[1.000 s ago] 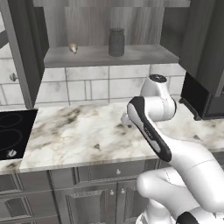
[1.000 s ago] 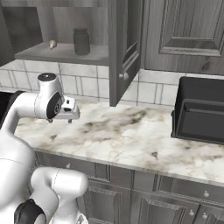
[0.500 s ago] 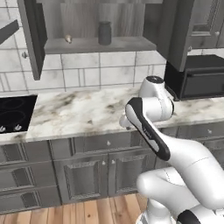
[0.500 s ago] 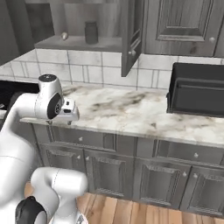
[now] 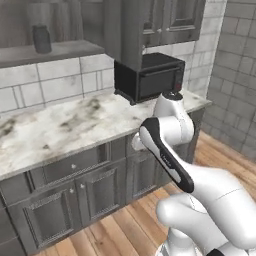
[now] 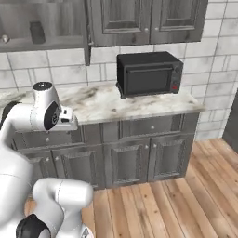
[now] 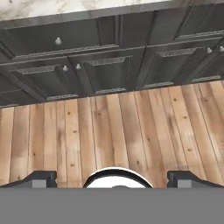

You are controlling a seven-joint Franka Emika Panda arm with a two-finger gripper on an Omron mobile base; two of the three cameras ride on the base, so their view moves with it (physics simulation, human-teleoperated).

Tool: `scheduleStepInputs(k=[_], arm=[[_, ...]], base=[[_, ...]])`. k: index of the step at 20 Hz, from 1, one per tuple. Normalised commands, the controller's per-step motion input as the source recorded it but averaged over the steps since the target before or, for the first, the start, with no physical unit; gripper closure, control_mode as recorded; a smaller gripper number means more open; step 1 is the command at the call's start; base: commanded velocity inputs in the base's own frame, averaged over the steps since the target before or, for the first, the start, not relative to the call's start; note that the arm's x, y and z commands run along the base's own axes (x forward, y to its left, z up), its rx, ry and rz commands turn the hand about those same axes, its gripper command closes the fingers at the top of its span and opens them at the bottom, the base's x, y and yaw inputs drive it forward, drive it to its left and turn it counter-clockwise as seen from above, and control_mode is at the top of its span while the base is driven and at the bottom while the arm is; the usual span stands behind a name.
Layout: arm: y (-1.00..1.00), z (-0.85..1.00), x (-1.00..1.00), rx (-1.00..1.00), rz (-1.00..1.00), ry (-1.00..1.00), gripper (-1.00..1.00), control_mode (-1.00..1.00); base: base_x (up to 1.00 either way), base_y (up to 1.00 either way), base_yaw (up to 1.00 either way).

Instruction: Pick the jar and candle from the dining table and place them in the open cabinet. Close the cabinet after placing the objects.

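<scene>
The robot's two-finger gripper (image 7: 112, 178) is being carried with its jaws spread wide and nothing between them, aimed down at the pale wooden plank floor (image 7: 113, 131) and the dark grey lower cupboard doors (image 7: 105, 74). Farther off, the small dark grey cylindrical jar (image 6: 37, 32) is being seen already standing on the shelf of the dark grey wood-grain wall cabinet (image 6: 44, 44), far left, with a small round silvery object (image 6: 4, 39) beside it, too small to identify. The cabinet is being left open, so closing is judged outstanding.

jar (image 5: 42, 39) on cabinet (image 5: 50, 52) shelf | microwave (image 5: 150, 76) on marble counter (image 5: 65, 127) | wood floor (image 5: 130, 225)
</scene>
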Motion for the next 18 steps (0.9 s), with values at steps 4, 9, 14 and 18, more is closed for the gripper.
scheduleStepInputs(k=[4, 9, 14, 18], arm=[[0.0, 0.0, 0.0, 0.0, 0.0, 0.0, -1.0, 1.0], [0.0, 0.0, 0.0, 0.0, 0.0, 0.0, -1.0, 1.0], [0.0, 0.0, 0.0, 0.0, 0.0, 0.0, -1.0, 1.0], [0.0, 0.0, 0.0, 0.0, 0.0, 0.0, -1.0, 1.0]], base=[[-0.52, 0.29, -0.73], [-0.49, 0.28, -0.76], [-0.33, 0.2, -0.77], [-0.28, 0.24, -0.77]])
